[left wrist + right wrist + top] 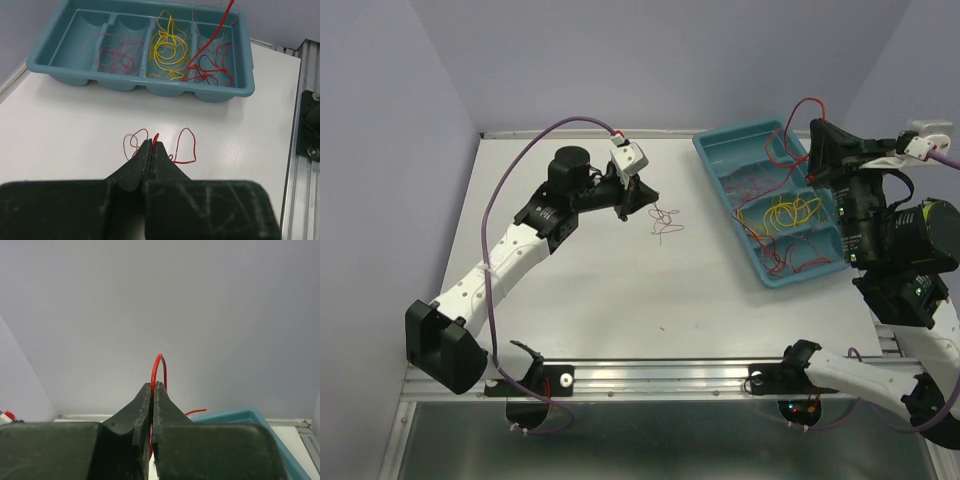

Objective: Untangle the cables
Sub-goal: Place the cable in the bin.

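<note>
A loose red cable [194, 147] curls in the air above the white tabletop [620, 300], and there, the left tool [152, 144] is pressed together on it, a red bit poking out between its tips. Just beyond sits the teal divided tray [65, 70] with the rest: pinkish-red cables [117, 52] in one compartment, yellow cables [169, 47] looping in the next, red cables [212, 67] in the end one. Out of that end a raised red cable [215, 30] climbs steeply, and up top the right tool [153, 386] pinches it tight, a loop arching over its closed tips, above the tray.
</note>
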{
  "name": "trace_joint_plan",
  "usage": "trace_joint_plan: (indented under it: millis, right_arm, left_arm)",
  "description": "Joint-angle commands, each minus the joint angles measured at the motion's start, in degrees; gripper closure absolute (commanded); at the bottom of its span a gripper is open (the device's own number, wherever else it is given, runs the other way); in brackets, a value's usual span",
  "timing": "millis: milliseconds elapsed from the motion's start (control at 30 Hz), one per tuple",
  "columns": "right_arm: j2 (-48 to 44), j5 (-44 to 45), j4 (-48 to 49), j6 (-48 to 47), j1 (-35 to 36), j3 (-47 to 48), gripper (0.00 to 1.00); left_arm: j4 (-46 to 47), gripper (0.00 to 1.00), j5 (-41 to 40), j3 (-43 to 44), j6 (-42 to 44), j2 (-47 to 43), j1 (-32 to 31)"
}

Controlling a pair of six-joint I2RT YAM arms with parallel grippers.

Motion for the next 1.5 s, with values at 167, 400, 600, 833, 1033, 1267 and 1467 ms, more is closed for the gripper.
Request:
trace_joint_plan:
  millis: [167, 400, 600, 833, 1033, 1267, 1467]
  right_arm:
    - [-16.2, 5.7, 7.4, 3.8, 0.3, -21.7, 0.99]
    - [-25.1, 10.4, 10.6, 7.9, 0.3, -33.3, 0.99]
    - [-21.0, 33.4, -0.7, 17.5, 0.3, -35.4, 0.99]
    - [-28.0, 37.2, -10.6, 33.1, 0.3, -44.3, 0.99]
    - [-28.2, 35.4, -21.8, 44.2, 0.3, -47.4, 0.99]
    - [-14.3, 31.6, -29.6, 52.2, -0.2, -46.8, 0.99]
    - [-14.4, 27.0, -29.5, 52.6, -7.7, -48.5, 0.99]
  left_arm:
    - [2.6, 1.00, 0.8, -1.5, 1.1, -3.7, -0.1]
    - [2.6, 1.00, 0.6, -2.2, 1.2, -4.4, -0.1]
    - [2.6, 1.00, 0.4, -2.3, 1.5, -3.9, -0.1]
    - [2.4, 1.00, 0.7, -2.6, 1.8, -3.8, -0.2]
    - [2.3, 1.00, 0.7, -2.9, 2.4, -4.0, -0.1]
    - [2.3, 1.00, 1.4, -3.0, 2.4, -3.7, -0.2]
    - [2.2, 1.00, 1.6, -3.2, 2.0, -3.9, -0.1]
